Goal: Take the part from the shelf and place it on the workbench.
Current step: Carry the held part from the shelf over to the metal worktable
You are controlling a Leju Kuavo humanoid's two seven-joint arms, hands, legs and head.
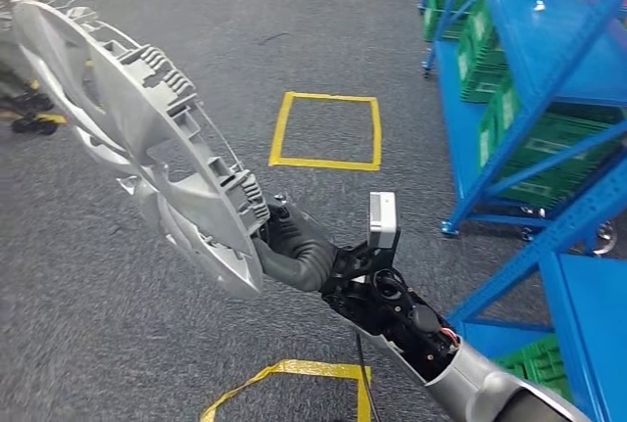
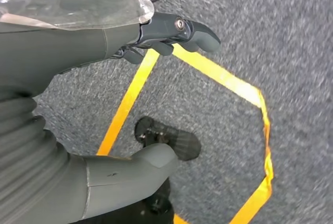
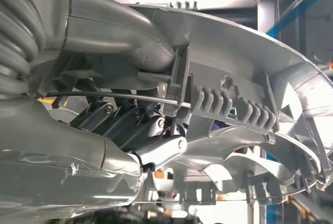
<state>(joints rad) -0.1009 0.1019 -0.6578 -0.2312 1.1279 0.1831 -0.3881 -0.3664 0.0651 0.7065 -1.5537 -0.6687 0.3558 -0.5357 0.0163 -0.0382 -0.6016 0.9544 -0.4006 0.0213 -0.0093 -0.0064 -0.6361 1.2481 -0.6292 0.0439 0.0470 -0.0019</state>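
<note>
The part (image 1: 148,138) is a large silver-grey ribbed wheel-cover-like disc, held out over the carpet at the left of the head view. My right hand (image 1: 292,246) grips its near rim, thumb on one face and fingers on the other. In the right wrist view the thumb and dark fingers (image 3: 129,125) clamp the part's ribbed edge (image 3: 231,109). My left hand (image 2: 129,94) hangs over the floor, thumb and fingers apart with nothing between them.
Blue shelving (image 1: 547,79) with green bins (image 1: 473,50) stands at the right, close to my right arm. Grey carpet carries yellow tape squares (image 1: 326,130), with another square (image 1: 296,383) just below the arm. Dark objects (image 1: 33,114) lie on the floor at far left.
</note>
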